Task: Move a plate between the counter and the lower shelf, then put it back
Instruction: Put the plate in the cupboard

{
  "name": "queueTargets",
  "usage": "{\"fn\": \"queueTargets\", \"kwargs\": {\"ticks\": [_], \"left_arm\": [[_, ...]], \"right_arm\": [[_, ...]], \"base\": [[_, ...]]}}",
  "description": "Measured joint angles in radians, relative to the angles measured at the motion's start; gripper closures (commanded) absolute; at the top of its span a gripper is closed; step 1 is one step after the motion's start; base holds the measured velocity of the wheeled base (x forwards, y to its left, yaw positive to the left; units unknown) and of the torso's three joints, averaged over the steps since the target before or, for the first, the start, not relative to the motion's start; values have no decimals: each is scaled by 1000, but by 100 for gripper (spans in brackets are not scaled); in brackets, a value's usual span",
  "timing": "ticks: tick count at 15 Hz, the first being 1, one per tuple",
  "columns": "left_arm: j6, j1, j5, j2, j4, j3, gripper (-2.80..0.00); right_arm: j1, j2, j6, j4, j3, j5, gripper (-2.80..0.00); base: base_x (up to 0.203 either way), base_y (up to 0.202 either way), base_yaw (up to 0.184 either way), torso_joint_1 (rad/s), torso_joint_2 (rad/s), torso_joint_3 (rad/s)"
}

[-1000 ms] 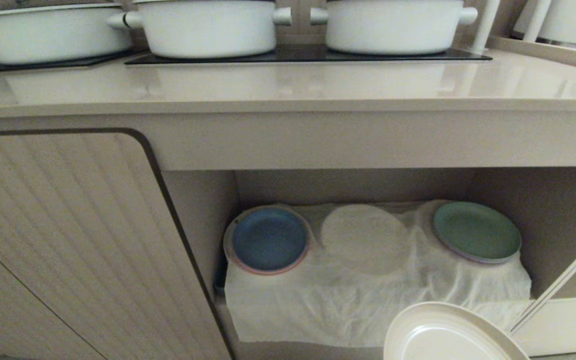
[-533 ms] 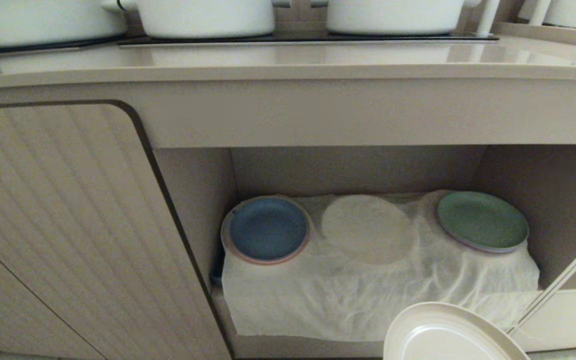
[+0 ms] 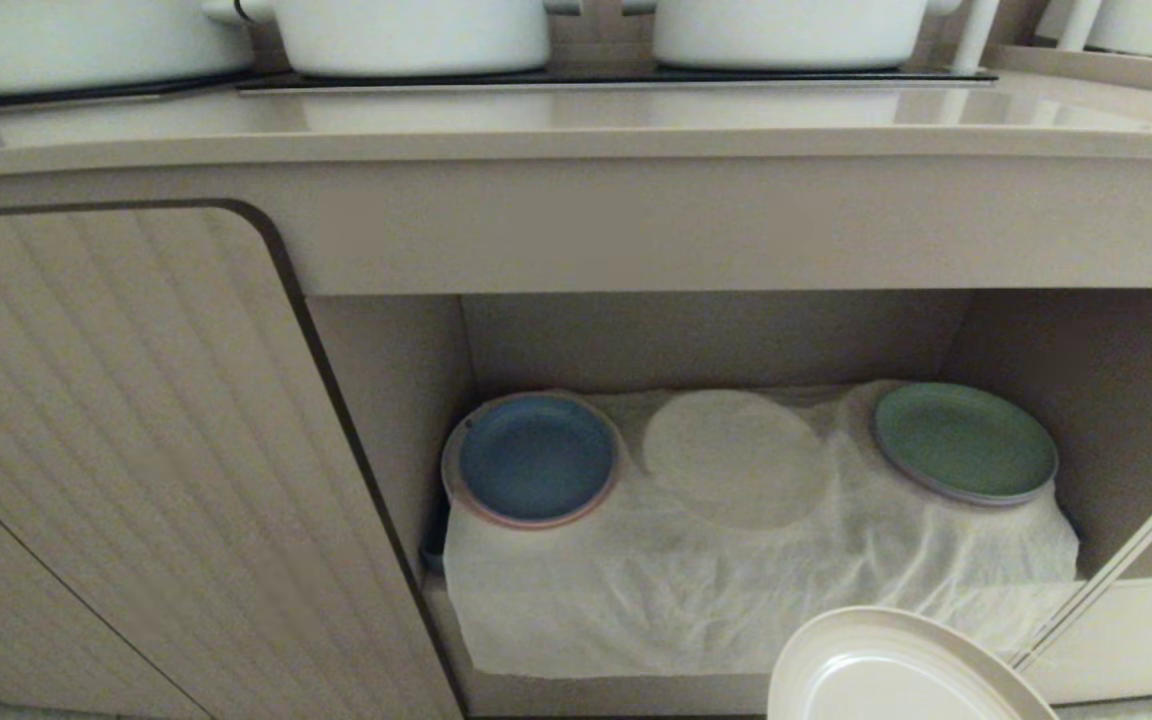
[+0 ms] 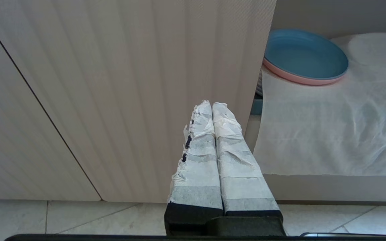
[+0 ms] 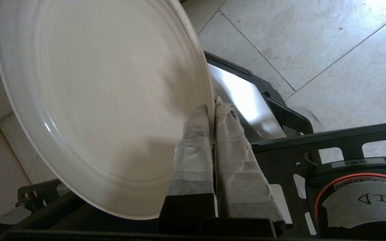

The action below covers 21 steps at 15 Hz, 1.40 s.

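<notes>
Right end effector (image 5: 212,110) clamped tight on rim of plate (image 5: 95,100), thin edge pinch only. I see plate low in front of lower shelf (image 3: 736,600), tilted, not yet inside. Free cloth spot sits between blue plate (image 3: 536,458) and green plate (image 3: 964,442).

Risks, my read:
- rim pinch slips, plate drops to floor
- plate edge clips desk (image 3: 576,130) front or neighbour plates
- cloth snags, bunches

Left end effector (image 4: 212,108) closed, empty, idle by cabinet door (image 4: 112,83).

The head view's bottom edge cuts off the cream plate (image 3: 896,675), and its top edge crops the white pots (image 3: 406,35) on the bench (image 3: 576,125); neither end effector appears there.
</notes>
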Motion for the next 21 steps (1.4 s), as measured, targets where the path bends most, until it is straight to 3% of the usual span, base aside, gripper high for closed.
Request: {"fn": "queueTargets", "kwargs": {"ticks": [12,21], "left_arm": [[0,0,0,0,0,0,0],[0,0,0,0,0,0,0]], "right_arm": [[7,30,-6,-30,3,-6,0],[-9,268,-7,-246,-23,-2,0]], "base": [[0,0,0,0,0,0],[0,0,0,0,0,0]]}}
